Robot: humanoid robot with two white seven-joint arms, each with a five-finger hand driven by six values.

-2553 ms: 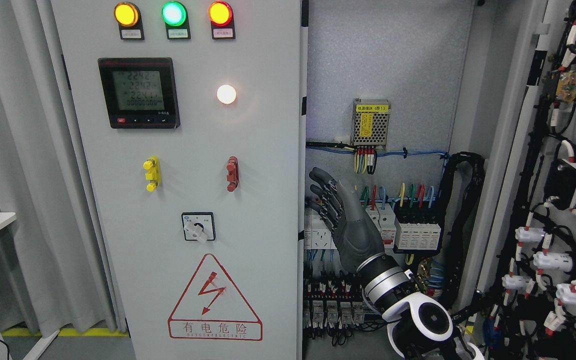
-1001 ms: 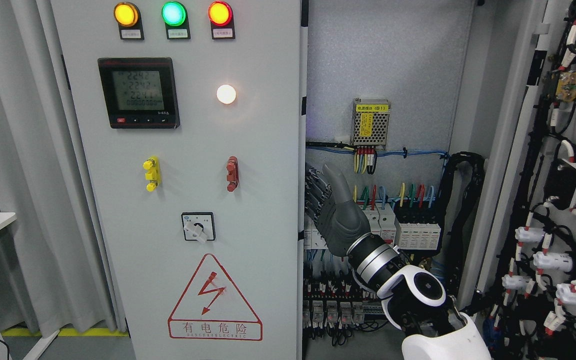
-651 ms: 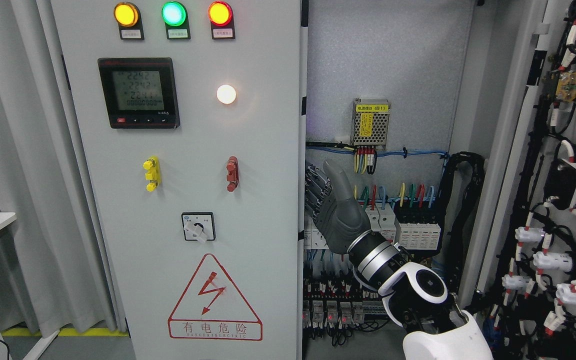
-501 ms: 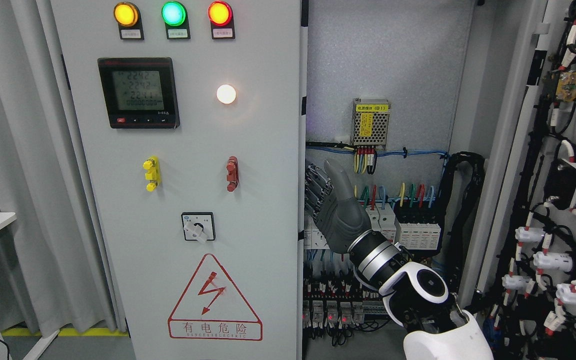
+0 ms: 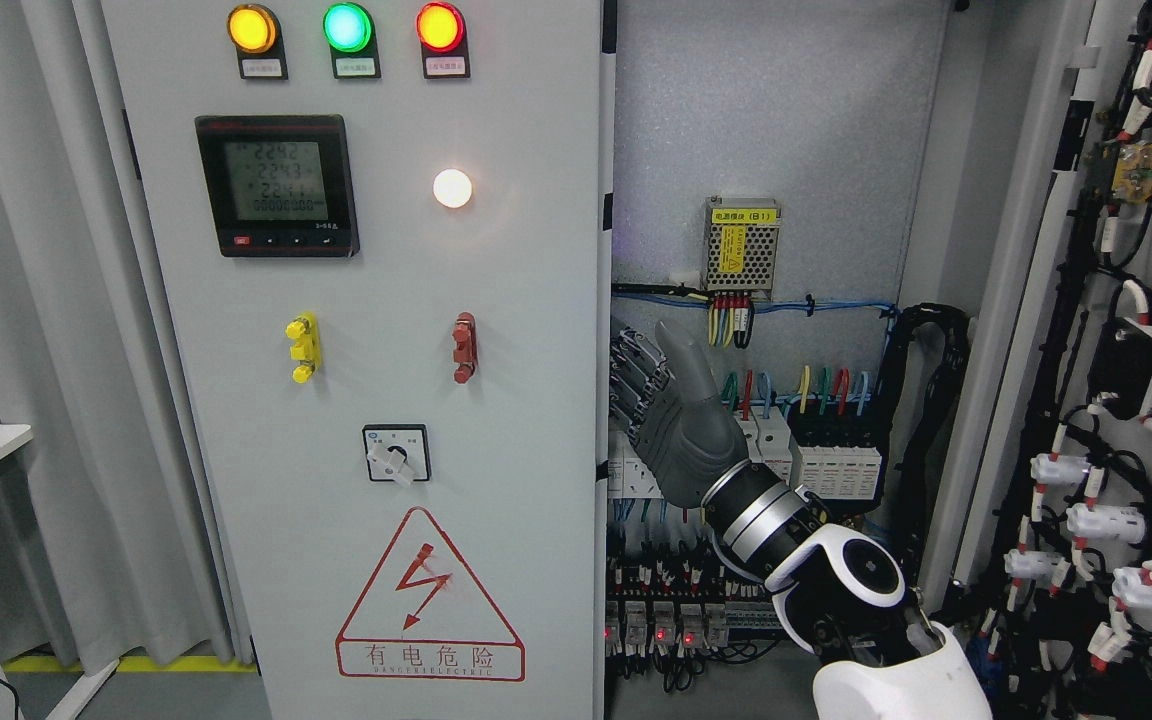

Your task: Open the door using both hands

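Cabinet door (image 5: 376, 360) at picture's left seen closed, long axis vertical, face toward camera, free edge on right beside open compartment. Right-side door (image 5: 1136, 380) seen swung open, wired inner face exposed. Right hand (image 5: 671, 410) placed just right of closed door's edge, fingers (image 5: 628, 372) extended and held together, pointing up and left, thumb raised; nothing gripped. Three indicator lamps counted on top: yellow (image 5: 252, 28), green (image 5: 348, 27), red (image 5: 441, 27). One meter (image 5: 278, 185), one rotary switch (image 5: 396, 453), one white lamp (image 5: 452, 188) noted.
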